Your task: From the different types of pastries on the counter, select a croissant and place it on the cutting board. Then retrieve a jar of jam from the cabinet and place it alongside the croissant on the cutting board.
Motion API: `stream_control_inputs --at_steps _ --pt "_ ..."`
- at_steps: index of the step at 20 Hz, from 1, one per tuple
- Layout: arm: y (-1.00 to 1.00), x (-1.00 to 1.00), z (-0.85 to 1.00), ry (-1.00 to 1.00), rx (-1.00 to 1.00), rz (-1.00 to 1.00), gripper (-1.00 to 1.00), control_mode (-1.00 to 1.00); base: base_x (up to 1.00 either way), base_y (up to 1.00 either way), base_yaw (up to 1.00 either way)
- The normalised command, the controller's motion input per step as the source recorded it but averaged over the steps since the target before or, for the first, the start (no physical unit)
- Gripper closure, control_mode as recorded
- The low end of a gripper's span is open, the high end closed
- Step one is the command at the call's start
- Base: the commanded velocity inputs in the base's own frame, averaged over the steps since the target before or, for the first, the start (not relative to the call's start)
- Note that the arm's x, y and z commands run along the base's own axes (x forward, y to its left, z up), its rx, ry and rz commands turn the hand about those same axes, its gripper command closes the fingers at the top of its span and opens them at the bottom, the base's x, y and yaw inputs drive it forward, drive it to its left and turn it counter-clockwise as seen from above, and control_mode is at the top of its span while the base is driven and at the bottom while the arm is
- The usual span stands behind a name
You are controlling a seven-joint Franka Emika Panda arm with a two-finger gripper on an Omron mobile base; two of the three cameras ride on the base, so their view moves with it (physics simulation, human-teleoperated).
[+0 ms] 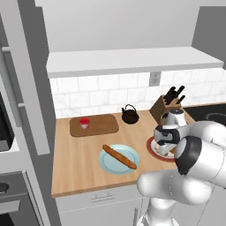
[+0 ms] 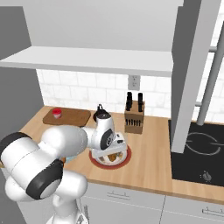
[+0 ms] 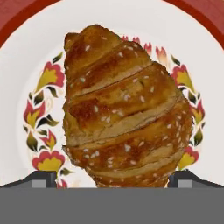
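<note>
You have two pastries, one per plate: one croissant (image 3: 124, 116) on the red-rimmed plate (image 3: 210, 17), one baguette (image 1: 119, 156) on the blue plate (image 1: 106, 164). Your gripper (image 3: 112, 180) hangs spread wide astride the croissant, grasping nothing. One jam jar (image 1: 84, 122) already stands on the cutting board (image 1: 103, 124).

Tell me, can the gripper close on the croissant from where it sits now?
Probably yes. The gripper is open and right over the croissant, one fingertip on either side of its near end. Nothing else lies on the red-rimmed plate between them.
</note>
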Motion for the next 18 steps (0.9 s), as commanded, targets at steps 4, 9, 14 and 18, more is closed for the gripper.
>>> stream_control_inputs --at_steps 4,9,14,18 --pt "-0.21 0.04 -0.08 0.0 0.02 0.0 -1.0 -1.0 0.0 0.0 0.0" --pt "-0.1 0.01 -0.06 0.04 0.08 0.0 1.0 -1.0 0.0 0.0 0.0" --pt "0.0 0.0 -0.03 0.15 0.19 0.0 1.0 -1.0 0.0 0.0 0.0" --pt "0.16 -0.24 0.68 -0.07 -0.02 0.0 1.0 -1.0 0.0 0.0 0.0"
